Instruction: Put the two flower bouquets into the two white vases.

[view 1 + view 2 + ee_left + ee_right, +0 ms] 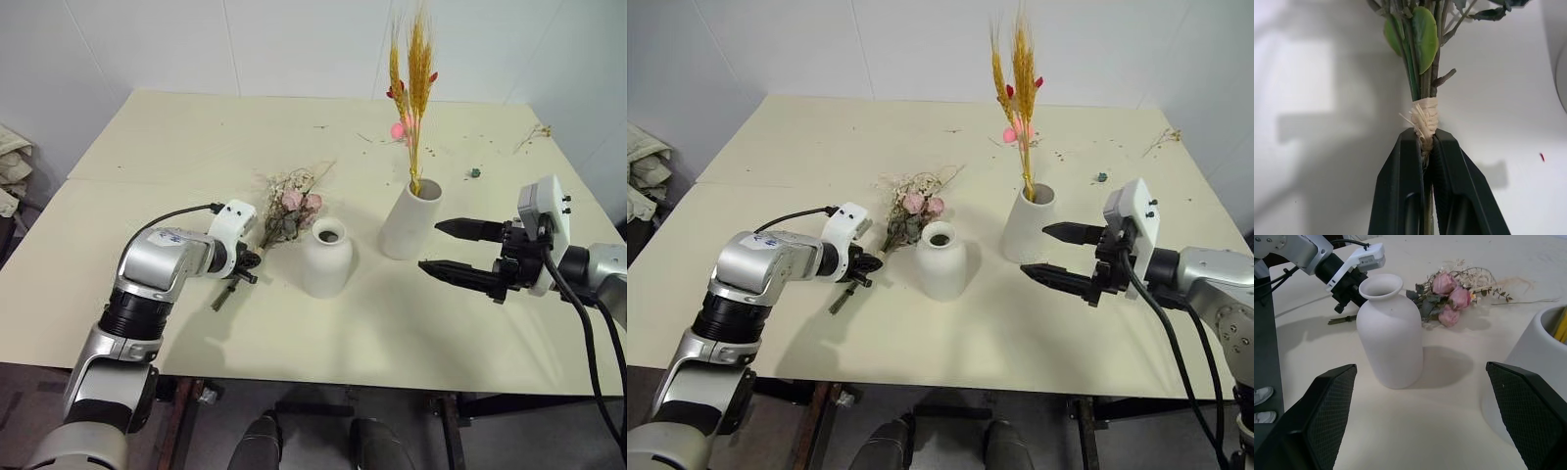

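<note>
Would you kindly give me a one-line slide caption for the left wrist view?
Left gripper shut on the rose bouquet at its raffia-wrapped stems.

A bare test room or robotics lab was suggested rather than a home. A large, plain cream tabletop (294, 147), made of two boards joined along a visible seam, was set against unadorned white panelled walls (196, 44) with nothing hung on them. The tabletop was carried on a simple dark metal frame (181, 411), seen below its near edge, and a grey floor (940, 431) was seen beneath. Dried plant crumbs (534, 132) were left scattered over the far part of the surface. A heap of pale cloth (12, 166) was seen at the room's left edge.
</note>
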`<move>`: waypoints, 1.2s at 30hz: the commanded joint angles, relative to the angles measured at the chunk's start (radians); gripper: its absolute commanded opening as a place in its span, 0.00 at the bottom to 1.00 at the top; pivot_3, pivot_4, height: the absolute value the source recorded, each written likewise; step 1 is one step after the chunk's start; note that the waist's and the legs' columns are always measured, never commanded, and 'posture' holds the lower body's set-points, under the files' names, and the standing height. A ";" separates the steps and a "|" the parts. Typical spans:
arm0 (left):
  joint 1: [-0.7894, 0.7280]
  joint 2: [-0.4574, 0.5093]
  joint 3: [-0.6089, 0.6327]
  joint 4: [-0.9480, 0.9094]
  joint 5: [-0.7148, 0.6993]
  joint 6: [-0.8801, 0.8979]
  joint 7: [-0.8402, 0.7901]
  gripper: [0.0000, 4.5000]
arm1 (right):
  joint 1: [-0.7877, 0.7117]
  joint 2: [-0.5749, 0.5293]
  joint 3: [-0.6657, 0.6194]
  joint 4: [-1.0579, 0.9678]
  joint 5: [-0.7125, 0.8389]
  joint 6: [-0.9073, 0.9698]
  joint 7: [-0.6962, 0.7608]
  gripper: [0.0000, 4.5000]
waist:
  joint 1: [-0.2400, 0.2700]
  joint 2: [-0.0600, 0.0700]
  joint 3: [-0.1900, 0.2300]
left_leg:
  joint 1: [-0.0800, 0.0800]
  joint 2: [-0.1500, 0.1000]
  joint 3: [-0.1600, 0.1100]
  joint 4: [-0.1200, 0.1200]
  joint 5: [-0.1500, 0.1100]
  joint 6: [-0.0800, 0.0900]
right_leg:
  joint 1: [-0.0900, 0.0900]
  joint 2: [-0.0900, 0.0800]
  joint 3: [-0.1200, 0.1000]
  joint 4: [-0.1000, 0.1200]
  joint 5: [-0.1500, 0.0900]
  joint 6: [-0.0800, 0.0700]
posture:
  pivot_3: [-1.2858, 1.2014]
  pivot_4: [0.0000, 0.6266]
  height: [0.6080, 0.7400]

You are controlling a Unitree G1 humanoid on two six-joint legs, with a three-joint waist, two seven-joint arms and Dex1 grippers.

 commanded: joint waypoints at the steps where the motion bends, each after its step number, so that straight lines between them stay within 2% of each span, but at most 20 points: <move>1: -0.011 -0.020 0.109 0.038 0.015 -0.199 0.027 0.00 | 0.006 -0.008 -0.061 -0.035 0.019 -0.018 0.001 1.00 | 0.000 0.000 0.000 | 0.000 0.000 0.000 0.001 0.000 0.000 | 0.000 0.000 0.000 0.000 0.000 0.000 | 0.52 0.24 1.00; 7: -0.011 -0.097 0.292 0.040 -0.066 -0.787 -0.073 0.00 | 0.032 0.003 -0.112 -0.046 0.050 -0.027 0.021 1.00 | 0.001 0.000 0.000 | -0.001 0.000 0.001 -0.001 0.000 0.000 | 0.000 0.000 0.001 -0.002 0.001 0.001 | 0.52 0.24 1.00; 14: -0.086 -0.225 0.430 0.093 -0.257 -1.004 -0.171 0.00 | 0.051 0.019 -0.136 -0.065 0.054 -0.044 -0.006 1.00 | 0.002 0.000 0.000 | -0.001 0.000 0.003 0.000 -0.002 0.000 | 0.000 0.000 0.001 -0.002 0.002 0.003 | 0.52 0.24 1.00; 20: -0.113 -0.288 0.444 0.058 -0.475 -0.959 -0.352 0.00 | 0.075 0.030 -0.150 -0.083 0.052 -0.063 -0.032 1.00 | 0.000 0.000 0.000 | -0.002 0.000 0.003 0.006 -0.002 0.002 | 0.002 0.000 0.001 -0.002 0.003 0.005 | 0.52 0.24 1.00; 24: -0.114 -0.329 0.415 0.053 -0.566 -0.911 -0.435 0.00 | 0.100 0.039 -0.166 -0.104 0.057 -0.069 -0.054 1.00 | -0.001 0.000 0.000 | -0.002 0.000 0.003 0.008 -0.002 0.002 | 0.002 0.000 0.001 -0.001 0.003 0.005 | 0.52 0.24 1.00; 31: -0.085 -0.320 0.327 0.088 -0.542 -0.867 -0.525 0.00 | 0.156 0.051 -0.199 -0.144 0.072 -0.067 -0.083 1.00 | -0.001 0.000 0.000 | -0.001 0.000 0.003 0.009 -0.003 0.002 | 0.003 0.000 0.002 -0.002 0.003 0.004 | 0.52 0.24 1.00; 36: -0.073 -0.335 0.319 0.140 -0.521 -0.903 -0.542 0.00 | 0.182 0.061 -0.206 -0.170 0.086 -0.063 -0.111 1.00 | 0.000 0.000 0.000 | -0.001 0.000 0.003 0.009 -0.003 0.002 | 0.003 0.001 0.002 -0.001 0.003 0.004 | 0.52 0.24 1.00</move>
